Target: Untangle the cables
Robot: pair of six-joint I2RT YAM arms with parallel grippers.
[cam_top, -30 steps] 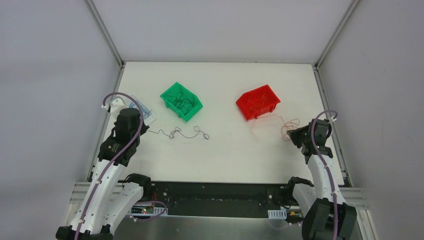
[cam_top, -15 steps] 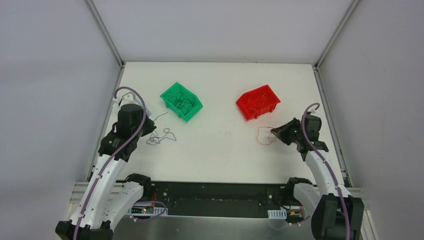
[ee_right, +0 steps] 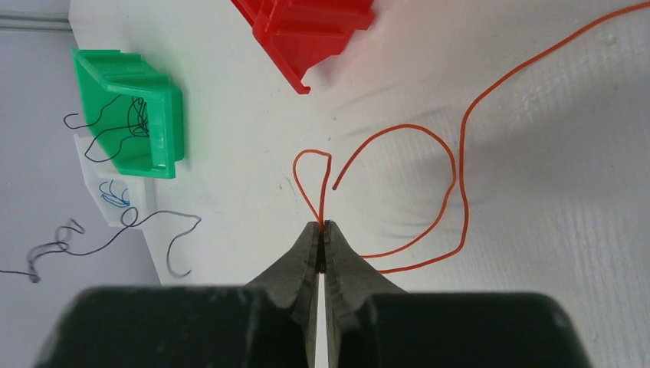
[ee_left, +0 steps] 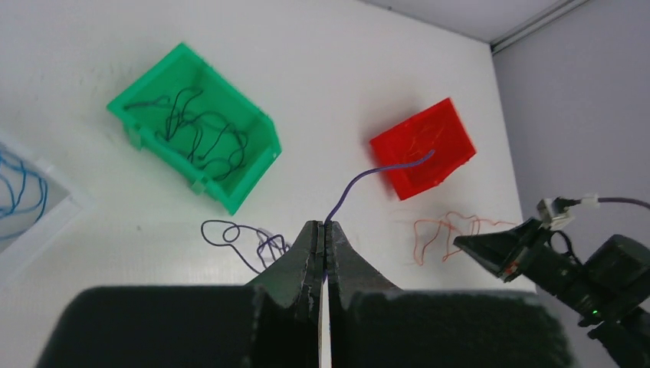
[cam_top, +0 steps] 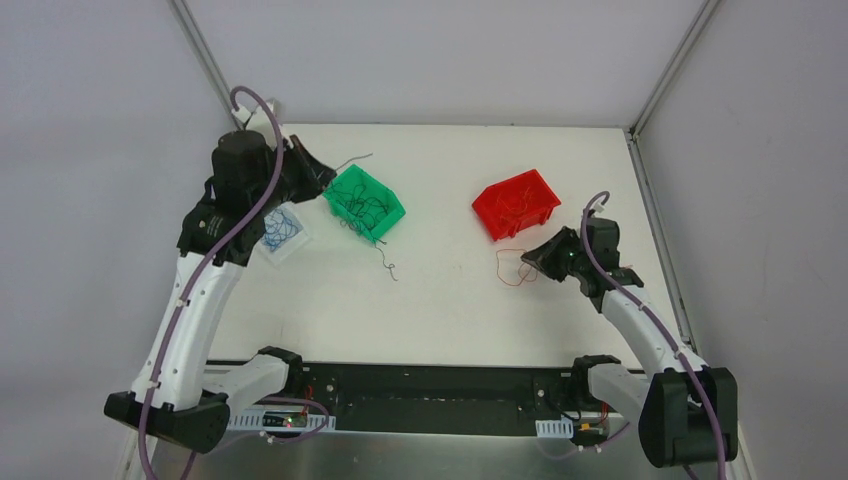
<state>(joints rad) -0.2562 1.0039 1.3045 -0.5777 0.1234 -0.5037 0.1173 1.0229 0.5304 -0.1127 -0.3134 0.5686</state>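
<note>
the big change across the white surface [cam_top: 440, 310] in the last second is in the arms. my left arm [cam_top: 205, 270] has risen and swung from the near-left corner out to the far left. my right arm [cam_top: 640, 320] has reached in from the right edge toward the middle.

the green bin [cam_top: 365, 203] and red bin [cam_top: 516, 203] sit where they were, well apart. the small white tray [cam_top: 283, 232] of blue wires [cam_top: 280, 228] is just left of the green one.

the dark cable [ee_left: 360, 178] lay strung out on the surface a second ago. now it hangs from my left hand [ee_left: 323, 226] and drapes past the green bin, its curly tail down by the surface on the near side. the red cable [ee_right: 452, 192] has been dragged along and lies in loose loops just on the near side of the red bin.

the two cables are well apart with nothing crossing, so i judge this pair is free. each looks headed for the bin that holds its colour.

my left hand is high and tilted down toward the bins, its fingers pinched together on the dark cable near one end. my right hand [ee_right: 323, 225] is low, close to the surface, its fingers squeezed on a small end loop of the red cable.
</note>
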